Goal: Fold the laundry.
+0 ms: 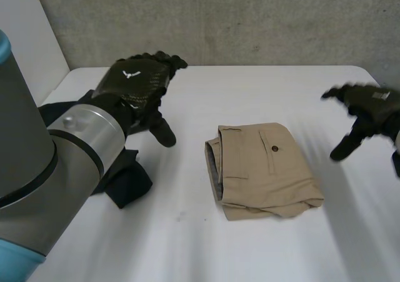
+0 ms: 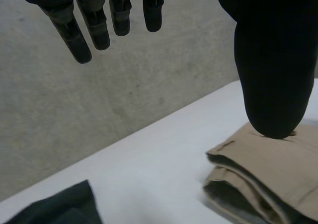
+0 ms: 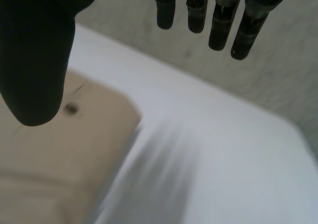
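two hands off, fold looks done.
we hold left hand (image 1: 139, 85) and right hand (image 1: 369, 110) clear of the trousers (image 1: 269, 169), fingers (image 2: 69, 33) wide.

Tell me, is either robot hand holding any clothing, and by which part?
Nothing is held. The left robot hand and right robot hand hover open, apart from the folded tan trousers and dark crumpled garment.

The folded trousers (image 1: 265, 169) are seen as matt tan woven cloth, the dark garment (image 1: 128, 182) at the table's left edge as matt cloth too. The table (image 1: 250, 251) is finished smooth, the wall (image 1: 250, 19) rough.
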Available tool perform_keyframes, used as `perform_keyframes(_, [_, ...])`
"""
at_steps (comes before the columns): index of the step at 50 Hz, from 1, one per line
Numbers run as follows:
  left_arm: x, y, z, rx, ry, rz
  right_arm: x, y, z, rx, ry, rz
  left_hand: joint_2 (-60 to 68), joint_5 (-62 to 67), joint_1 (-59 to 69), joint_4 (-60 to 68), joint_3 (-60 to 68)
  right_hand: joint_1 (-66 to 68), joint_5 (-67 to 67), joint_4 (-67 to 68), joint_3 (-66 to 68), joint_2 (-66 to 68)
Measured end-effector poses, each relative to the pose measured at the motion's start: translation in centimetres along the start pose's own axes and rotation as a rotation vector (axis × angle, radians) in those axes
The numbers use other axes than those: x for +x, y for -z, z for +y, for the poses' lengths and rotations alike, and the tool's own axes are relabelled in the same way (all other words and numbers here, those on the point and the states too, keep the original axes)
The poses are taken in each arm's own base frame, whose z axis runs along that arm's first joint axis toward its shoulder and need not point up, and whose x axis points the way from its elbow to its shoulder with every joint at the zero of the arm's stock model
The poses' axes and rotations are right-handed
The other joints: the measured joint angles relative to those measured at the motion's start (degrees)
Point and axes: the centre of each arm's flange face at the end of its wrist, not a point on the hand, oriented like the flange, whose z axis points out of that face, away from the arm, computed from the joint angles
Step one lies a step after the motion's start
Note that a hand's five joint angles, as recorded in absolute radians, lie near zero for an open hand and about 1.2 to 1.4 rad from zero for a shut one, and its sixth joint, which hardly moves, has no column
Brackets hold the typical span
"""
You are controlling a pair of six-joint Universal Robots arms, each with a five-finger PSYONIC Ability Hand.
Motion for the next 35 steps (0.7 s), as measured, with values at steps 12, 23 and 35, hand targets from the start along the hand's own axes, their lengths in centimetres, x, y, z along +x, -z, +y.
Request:
perform_keyframes(12, [0.6,0.0,1.7,-0.026,0.021,0.060,-2.1,-2.6,8.6,-0.139,-0.046,-0.117,0.00,0.00,0.00,0.00,0.00,0.00,0.00,0.00,0.00,0.00])
perform_keyframes(23, [0.5,-0.1,2.6,-0.033,0.019,0.055,-2.5,-5.1,12.2,-0.139,-0.049,-0.123,0.00,0.00,0.00,0.00,0.00,0.23,0.00,0.00,0.01,0.01])
perform_keyframes(35, [0.5,-0.4,3.2,-0.029,0.021,0.053,-2.2,-6.2,12.8,-0.118,-0.111,-0.101,0.00,0.00,0.00,0.00,0.00,0.23,0.00,0.00,0.01,0.17])
